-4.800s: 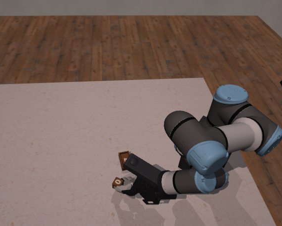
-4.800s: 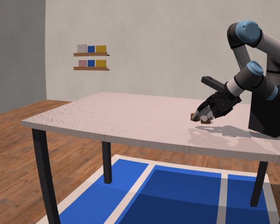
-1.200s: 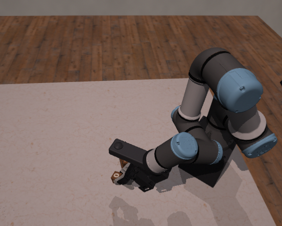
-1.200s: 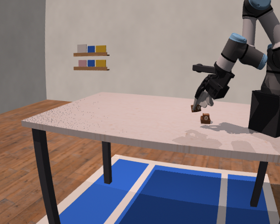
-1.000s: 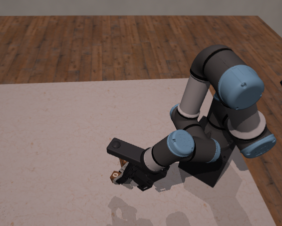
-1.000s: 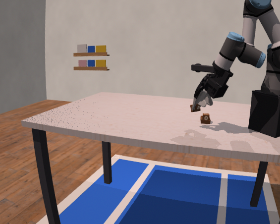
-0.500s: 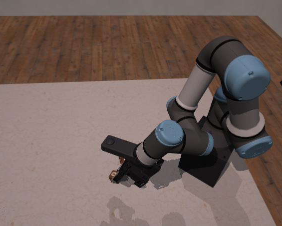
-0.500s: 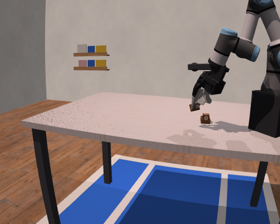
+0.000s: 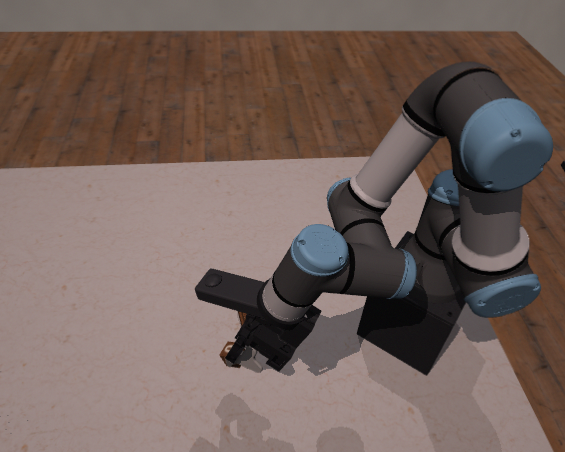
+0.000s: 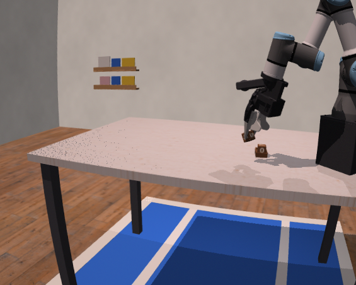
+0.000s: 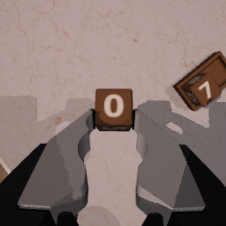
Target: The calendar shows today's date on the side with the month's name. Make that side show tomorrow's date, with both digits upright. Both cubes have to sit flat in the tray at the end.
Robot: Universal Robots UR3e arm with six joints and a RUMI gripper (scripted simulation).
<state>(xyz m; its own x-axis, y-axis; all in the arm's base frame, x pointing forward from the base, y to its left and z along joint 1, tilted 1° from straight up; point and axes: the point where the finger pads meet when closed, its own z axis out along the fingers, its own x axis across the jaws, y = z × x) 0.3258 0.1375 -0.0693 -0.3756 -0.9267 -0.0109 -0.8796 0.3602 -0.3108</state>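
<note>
My gripper (image 9: 235, 354) (image 10: 249, 135) (image 11: 114, 110) is shut on a brown wooden cube (image 9: 226, 351) (image 10: 252, 135) (image 11: 114, 104), one finger on each side. It holds the cube tilted above the table, apart from the tray. A white 0 on the cube faces the wrist camera, upright in that view. The small brown tray (image 10: 261, 155) (image 11: 197, 70) stands on the table, with the other cube (image 10: 261, 149) (image 11: 206, 89) in one end. That cube shows a 7 on top in the wrist view and a 0 towards the exterior camera. The arm hides most of the tray in the top view.
The pale table (image 9: 106, 250) (image 10: 177, 151) carries the tray and the arm's black base block (image 9: 406, 325) (image 10: 338, 145), which stands to the right of the tray. Shadows of the arm lie on the table. Two wall shelves (image 10: 114, 69) (image 10: 114, 87) hang far behind.
</note>
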